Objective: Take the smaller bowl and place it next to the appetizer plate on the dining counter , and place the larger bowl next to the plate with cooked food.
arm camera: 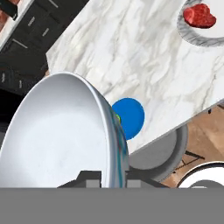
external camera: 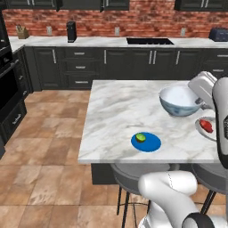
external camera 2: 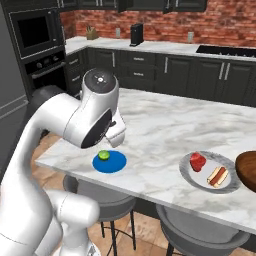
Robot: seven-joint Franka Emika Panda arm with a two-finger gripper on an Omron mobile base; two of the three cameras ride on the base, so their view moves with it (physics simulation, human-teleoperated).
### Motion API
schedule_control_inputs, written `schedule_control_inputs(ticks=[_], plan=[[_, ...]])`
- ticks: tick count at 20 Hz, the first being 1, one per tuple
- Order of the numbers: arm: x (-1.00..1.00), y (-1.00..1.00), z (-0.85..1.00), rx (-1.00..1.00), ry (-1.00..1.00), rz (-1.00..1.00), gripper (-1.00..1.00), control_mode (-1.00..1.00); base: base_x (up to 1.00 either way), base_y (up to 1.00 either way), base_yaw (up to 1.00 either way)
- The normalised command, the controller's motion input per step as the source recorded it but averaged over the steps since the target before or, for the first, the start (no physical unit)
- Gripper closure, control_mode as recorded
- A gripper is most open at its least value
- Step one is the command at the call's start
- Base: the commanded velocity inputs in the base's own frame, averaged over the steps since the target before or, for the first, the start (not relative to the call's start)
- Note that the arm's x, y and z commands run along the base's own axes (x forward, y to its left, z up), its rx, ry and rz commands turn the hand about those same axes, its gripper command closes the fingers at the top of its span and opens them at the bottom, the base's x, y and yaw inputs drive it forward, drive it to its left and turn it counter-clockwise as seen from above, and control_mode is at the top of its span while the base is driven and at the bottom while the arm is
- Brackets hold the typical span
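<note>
My gripper [arm camera: 114, 177] is shut on the rim of the smaller bowl [arm camera: 61, 135], white with a faint blue pattern outside. The smaller bowl [external camera: 179, 101] hangs tilted above the right part of the dining counter [external camera: 118, 111], with my gripper [external camera: 199, 101] at its right rim. The blue appetizer plate [external camera: 146, 142] with a green piece [external camera: 140, 137] lies near the counter's front edge, below and left of the bowl. The grey plate with cooked food [external camera 2: 210, 171] sits further right. The larger brown bowl [external camera 2: 247, 170] lies just beyond that plate, cut off by the frame's edge.
Round grey stools [external camera: 133, 173] stand under the counter's front edge. The wall counter [external camera: 111, 42] with dark cabinets and a brick backsplash runs along the back. An oven column [external camera 2: 37, 45] stands to the left. Bare marble lies between the two plates.
</note>
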Motion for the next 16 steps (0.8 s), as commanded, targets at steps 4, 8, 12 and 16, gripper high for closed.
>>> schedule_control_inputs(ticks=[4, 8, 12, 16], plan=[[0.55, -0.59, -1.00, -0.07, 0.09, 0.00, 1.00, -1.00, 0.00, 0.00, 0.00], [0.87, -0.39, -1.00, 0.00, 0.04, 0.00, 1.00, -1.00, 0.00, 0.00, 0.00], [0.97, -0.28, -0.97, 0.00, 0.13, 0.00, 1.00, -1.00, 0.00, 0.00, 0.00], [0.64, -0.52, -0.79, 0.00, 0.02, 0.00, 1.00, -1.00, 0.00, 0.00, 0.00]])
